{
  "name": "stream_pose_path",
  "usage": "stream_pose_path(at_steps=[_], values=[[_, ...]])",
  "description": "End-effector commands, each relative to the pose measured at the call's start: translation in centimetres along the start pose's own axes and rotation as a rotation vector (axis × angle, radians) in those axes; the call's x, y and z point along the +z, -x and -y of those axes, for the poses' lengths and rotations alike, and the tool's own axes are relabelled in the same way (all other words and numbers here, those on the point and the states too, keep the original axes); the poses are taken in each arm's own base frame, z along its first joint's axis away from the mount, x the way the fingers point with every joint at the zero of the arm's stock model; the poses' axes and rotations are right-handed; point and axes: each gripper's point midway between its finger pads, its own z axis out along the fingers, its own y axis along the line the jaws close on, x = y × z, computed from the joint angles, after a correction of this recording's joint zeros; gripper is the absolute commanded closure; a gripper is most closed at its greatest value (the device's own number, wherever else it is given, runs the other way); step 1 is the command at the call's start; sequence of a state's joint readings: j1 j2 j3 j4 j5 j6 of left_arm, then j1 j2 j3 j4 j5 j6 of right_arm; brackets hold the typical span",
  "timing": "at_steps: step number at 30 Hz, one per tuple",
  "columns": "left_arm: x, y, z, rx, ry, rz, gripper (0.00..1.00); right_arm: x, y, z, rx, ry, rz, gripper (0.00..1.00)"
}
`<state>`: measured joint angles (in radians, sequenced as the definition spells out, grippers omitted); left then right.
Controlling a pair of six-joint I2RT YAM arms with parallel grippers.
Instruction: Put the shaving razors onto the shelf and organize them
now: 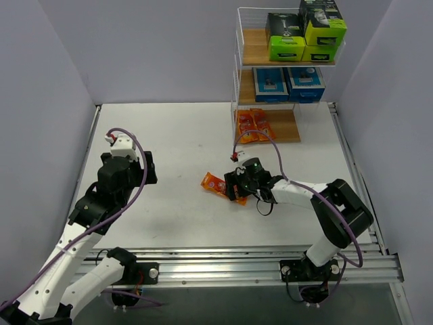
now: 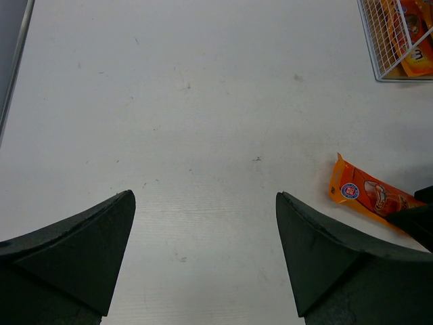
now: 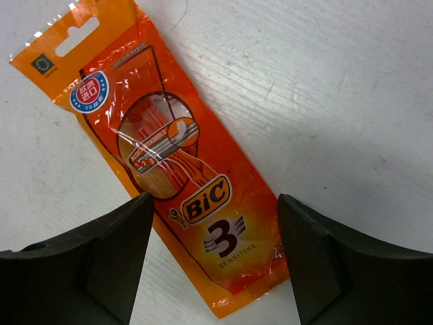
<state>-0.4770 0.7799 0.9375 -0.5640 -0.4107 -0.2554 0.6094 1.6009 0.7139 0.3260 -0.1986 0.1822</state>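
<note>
Widest of all, a white table (image 1: 183, 135), closed in by pale walls (image 1: 61, 68) on the left, far and right sides. At its far right corner, the shelf (image 1: 254, 46): three light wooden boards in a white wire and clear frame, upright, far taller than anything on it. Bolted at the near edge, the left arm (image 1: 101, 196), bent up over the left half of the table, and the right arm (image 1: 325, 203), stretched low and leftward towards the middle. On the top board, black-and-lime-green boxes (image 1: 287, 37), stacked higher at the right end; on the middle board, blue boxes (image 1: 289, 84) side by side; on the bottom board, orange packets (image 1: 254, 125) at the left end, visible also through the wire in the far right corner of the left wrist view. Left gripper (image 2: 205, 200) spread wide above bare table, nothing between its jaws, well apart from the shelf. Right gripper (image 3: 215, 203) open partway, low over the middle of the table, astride one end of a loose orange packet (image 3: 169, 156) but not closed on it. That packet flat on the table, printed face up, slanted, hang-hole end pointing away from the right gripper, on the near side of the shelf and well apart from its bottom board. In the right wrist view, the finger on the left overlapping the packet's edge, the finger on the right just beside the other edge; contact with either impossible to tell.
</note>
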Motion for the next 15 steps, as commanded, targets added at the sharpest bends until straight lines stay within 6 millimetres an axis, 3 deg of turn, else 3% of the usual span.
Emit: stream_pose_path(at_steps=[1,6,15], values=[[0.0,1.4,0.5,-0.026,-0.021,0.050,0.06,-0.6,0.3,-1.0,0.019,0.053,0.021,0.31],[0.1,1.4,0.6,-0.024,-0.024,0.044,0.06,-1.7,0.0,-2.4,0.055,0.106,0.042,0.32],[0.3,1.2,0.7,-0.022,-0.030,0.035,0.06,-2.1,-0.9,-4.9,0.050,0.180,0.032,0.35]])
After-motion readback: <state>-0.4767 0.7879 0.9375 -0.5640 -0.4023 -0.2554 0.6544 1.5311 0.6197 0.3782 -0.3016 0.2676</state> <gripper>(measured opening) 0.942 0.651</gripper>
